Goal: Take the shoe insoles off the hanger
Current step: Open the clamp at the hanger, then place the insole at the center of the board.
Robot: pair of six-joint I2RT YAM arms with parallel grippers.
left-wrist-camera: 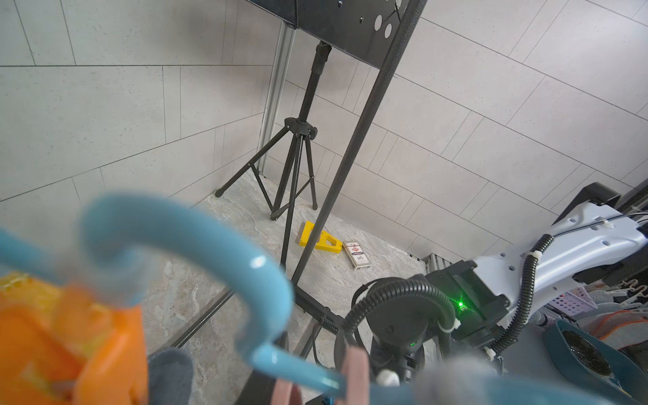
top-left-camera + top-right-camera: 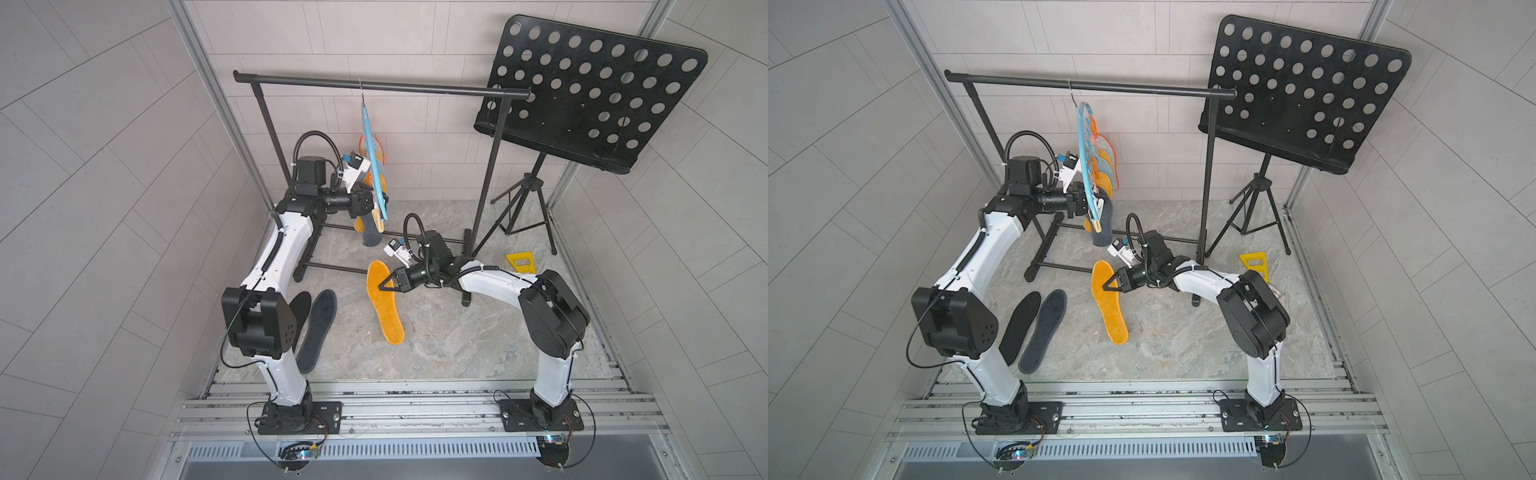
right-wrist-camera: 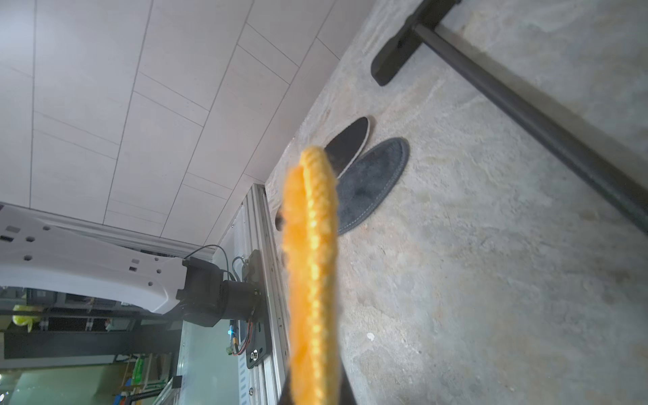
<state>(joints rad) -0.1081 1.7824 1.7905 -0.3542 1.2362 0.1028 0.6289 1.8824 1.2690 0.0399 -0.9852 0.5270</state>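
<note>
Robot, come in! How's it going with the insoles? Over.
Right gripper shut on orange-yellow insole. Left gripper at hanger, grip unclear. Several insoles hang there; two dark insoles on floor.

Hardly a word to be read in here.
The only print I can spot is on a small box (image 1: 357,255) lying flat on the worktop (image 1: 196,287), just beside a yellow plastic piece (image 1: 321,242). Its pale face has a red emblem towards one end and a dark band of lettering next to that, all too small and soft to make out. No label, number or brand can be read anywhere.
</note>
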